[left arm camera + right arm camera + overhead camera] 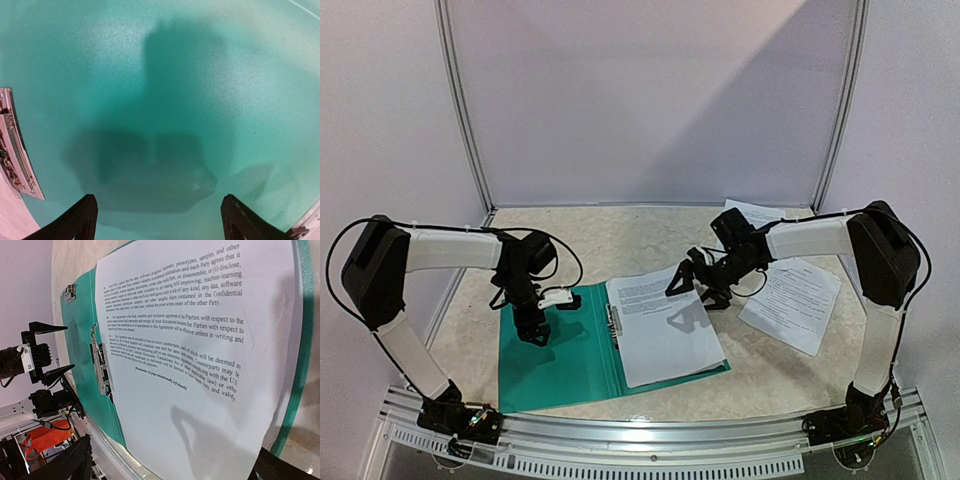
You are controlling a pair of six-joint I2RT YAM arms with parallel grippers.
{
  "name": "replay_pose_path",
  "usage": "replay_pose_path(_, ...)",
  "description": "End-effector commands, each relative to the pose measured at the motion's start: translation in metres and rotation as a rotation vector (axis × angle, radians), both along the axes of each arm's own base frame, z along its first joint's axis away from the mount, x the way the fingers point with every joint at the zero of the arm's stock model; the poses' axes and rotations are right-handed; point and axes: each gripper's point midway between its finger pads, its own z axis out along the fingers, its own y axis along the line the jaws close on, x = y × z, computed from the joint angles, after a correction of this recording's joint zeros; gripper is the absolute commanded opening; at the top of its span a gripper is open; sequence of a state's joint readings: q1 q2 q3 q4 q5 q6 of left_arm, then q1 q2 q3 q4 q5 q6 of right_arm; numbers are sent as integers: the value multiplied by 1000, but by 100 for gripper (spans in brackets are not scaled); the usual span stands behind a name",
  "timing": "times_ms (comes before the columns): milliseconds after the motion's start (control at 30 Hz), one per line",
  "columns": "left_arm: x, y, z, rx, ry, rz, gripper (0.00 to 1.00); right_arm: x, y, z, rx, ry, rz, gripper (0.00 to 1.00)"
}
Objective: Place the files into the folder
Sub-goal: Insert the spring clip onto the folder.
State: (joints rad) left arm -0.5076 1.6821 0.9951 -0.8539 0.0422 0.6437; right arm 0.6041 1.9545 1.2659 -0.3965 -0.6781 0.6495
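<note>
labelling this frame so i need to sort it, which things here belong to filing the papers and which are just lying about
Part of the job:
- teal folder, lying open
- metal clip at its spine
- printed sheet already on its right half
- loose printed sheets on the table to the right

Just there:
- aluminium rail along the near edge
- white wall panels

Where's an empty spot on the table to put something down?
The table is bare at the back, between the folder and the wall, and at the front right, between the sheet in the folder and the right arm's base. The middle is crowded: the left gripper and right gripper hang over the folder. On the right lie the loose papers.
</note>
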Motion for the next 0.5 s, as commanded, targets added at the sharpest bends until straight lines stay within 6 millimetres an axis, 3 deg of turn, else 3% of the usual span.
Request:
replay_pose_path(0,4,-2,3,-13,1,-6,87,4,-6,11,-60,-46,-1,99)
replay_pose_path(300,4,-2,6,-12,2,-10,87,8,-38,9,-277,-84,-8,99)
replay_pose_path(467,6,-3,12,-17,-4,-13,87,22,-47,32,-342,-204,5,99)
